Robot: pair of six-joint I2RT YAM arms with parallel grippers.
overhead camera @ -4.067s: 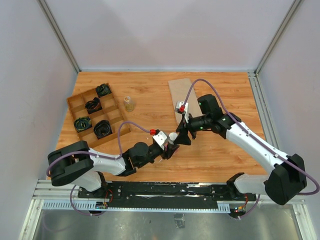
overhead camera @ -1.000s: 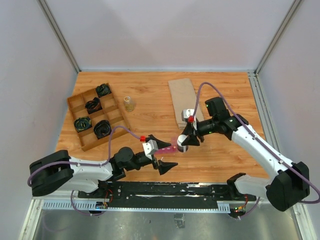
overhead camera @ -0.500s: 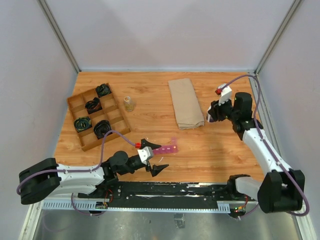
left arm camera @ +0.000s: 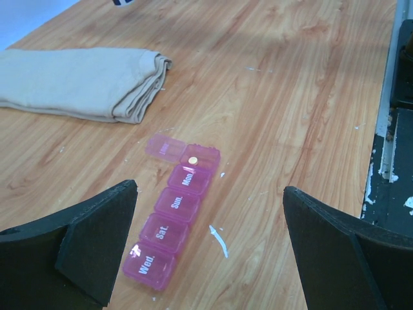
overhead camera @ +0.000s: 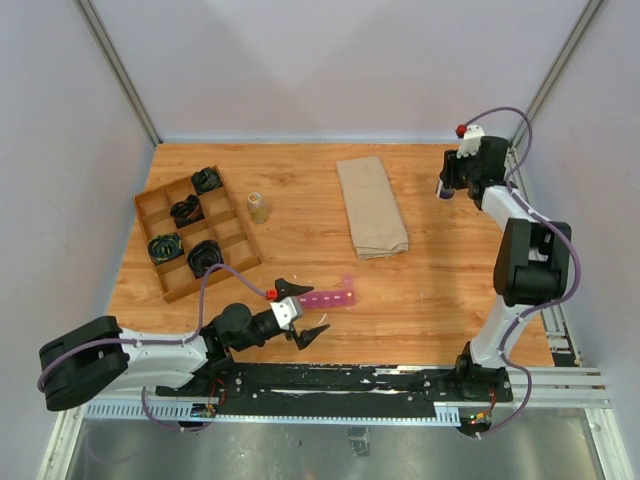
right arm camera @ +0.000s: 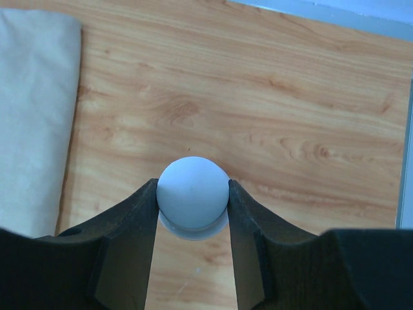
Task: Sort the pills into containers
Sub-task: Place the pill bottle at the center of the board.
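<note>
The containers (overhead camera: 331,298) are one magenta-pink strip of lidded compartments (left arm camera: 174,210) lying on the wooden table. Its far-end compartment stands open with one small orange pill (left arm camera: 191,159) inside; the others are closed. My left gripper (overhead camera: 303,313) is open low over the table, its fingers either side of the strip's near end (left arm camera: 210,194) without touching it. My right gripper (overhead camera: 446,189) is at the far right back of the table, shut on a small white-capped bottle (right arm camera: 192,187). Only the bottle's white top shows between the fingers (right arm camera: 248,219).
A folded beige cloth (overhead camera: 372,206) lies at the back centre, left of my right gripper (right arm camera: 32,116). A brown divided tray (overhead camera: 150,222) with black items sits at the left. A small clear jar (overhead camera: 259,207) stands beside it. The table's right rail (overhead camera: 535,250) runs close to my right arm.
My right arm has swung from beside the pink strip to the far right back of the table, still gripping the bottle. My left gripper drew back slightly and stays open by the strip.
</note>
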